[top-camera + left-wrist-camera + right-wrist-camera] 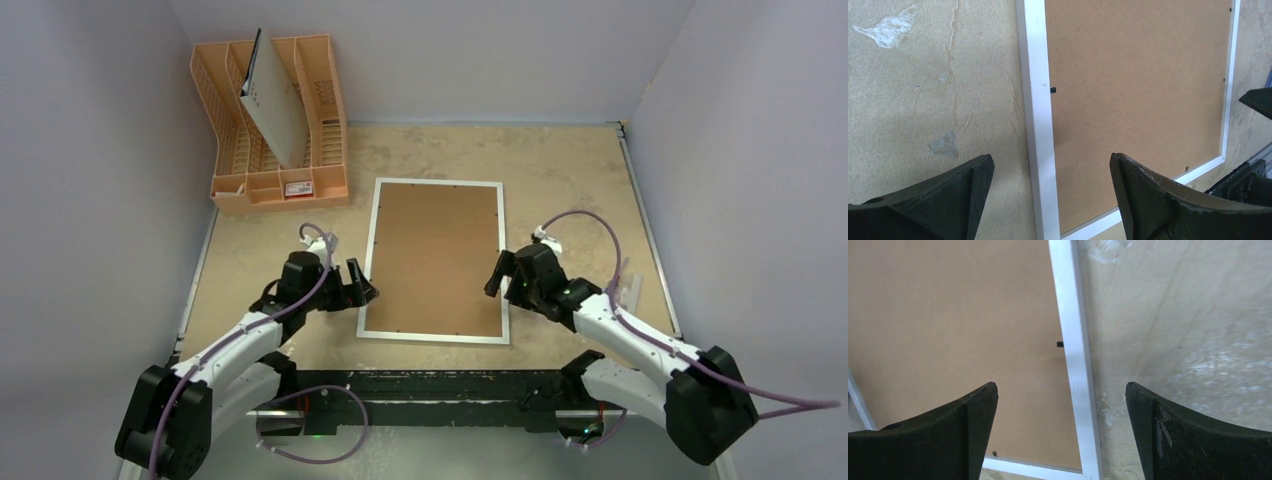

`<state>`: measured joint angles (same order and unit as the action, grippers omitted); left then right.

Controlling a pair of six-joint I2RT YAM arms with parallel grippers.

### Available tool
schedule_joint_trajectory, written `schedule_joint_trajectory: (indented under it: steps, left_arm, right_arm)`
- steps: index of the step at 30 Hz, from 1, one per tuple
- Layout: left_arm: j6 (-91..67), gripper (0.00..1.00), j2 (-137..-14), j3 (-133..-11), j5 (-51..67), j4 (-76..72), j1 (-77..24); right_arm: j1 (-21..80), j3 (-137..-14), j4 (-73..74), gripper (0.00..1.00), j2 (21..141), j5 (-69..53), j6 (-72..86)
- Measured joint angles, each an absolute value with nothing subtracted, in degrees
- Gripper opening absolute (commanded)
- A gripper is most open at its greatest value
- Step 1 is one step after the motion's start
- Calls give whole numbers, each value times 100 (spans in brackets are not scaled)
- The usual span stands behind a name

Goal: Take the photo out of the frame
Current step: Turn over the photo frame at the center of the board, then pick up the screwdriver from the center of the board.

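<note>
The frame [434, 259] lies flat and face down in the middle of the table, its brown fibreboard back up inside a narrow white border. The photo is hidden. My left gripper [362, 291] is open beside the frame's left side, its fingers straddling the white border [1040, 150] from above. My right gripper [497, 273] is open at the right side, its fingers standing either side of that border [1079, 385]. Small black tabs [1052, 90] [1060, 344] sit at the inner edge of the border. Neither gripper holds anything.
An orange plastic rack [272, 125] stands at the back left with a grey-white holed board [272, 105] leaning in it. A metal rail [640, 215] runs along the table's right edge. Purple walls close in the back and sides.
</note>
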<state>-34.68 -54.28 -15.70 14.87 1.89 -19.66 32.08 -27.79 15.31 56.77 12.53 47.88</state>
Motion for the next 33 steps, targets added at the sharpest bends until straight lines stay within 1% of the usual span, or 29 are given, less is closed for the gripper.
schedule_joint_trajectory:
  steps: [4,7,9,15,17,20,24,27,30,33]
  left_arm:
    - [-3463,84,-5492,-1588,1509,176,-2005]
    - [-3463,80,-5483,-1586,1575,200,-2082]
    - [-3483,74,-5446,-1551,1651,200,-2180]
    - [-3553,63,-5183,-1345,1715,204,-2602]
    - [-3599,61,-5098,-1315,1645,259,-2685]
    - [-3688,61,-4906,-1302,1549,471,-2792]
    - [-3839,70,-4576,-1219,1496,687,-2849]
    - [-3931,75,-4372,-1219,1450,803,-2888]
    - [-3981,80,-4244,-1249,1334,967,-2897]
    - [-3983,84,-4171,-1452,1181,1299,-2902]
  right_arm:
    - [3142,-2674,1234,98,6171,550,4604]
    - [3135,-2663,1074,97,6337,327,4558]
    - [3135,-2663,980,97,6372,237,4530]
    - [3127,-2633,902,95,6366,-69,4381]
    - [3079,-2598,888,95,6326,-141,4331]
    - [3061,-2499,840,95,6200,-224,4241]
    - [3061,-2397,910,97,5981,-283,4241]
    - [3074,-2410,1190,99,5795,-189,4353]
    - [3085,-2574,1717,99,5599,235,4491]
    - [3085,-2987,2307,99,5422,996,4718]
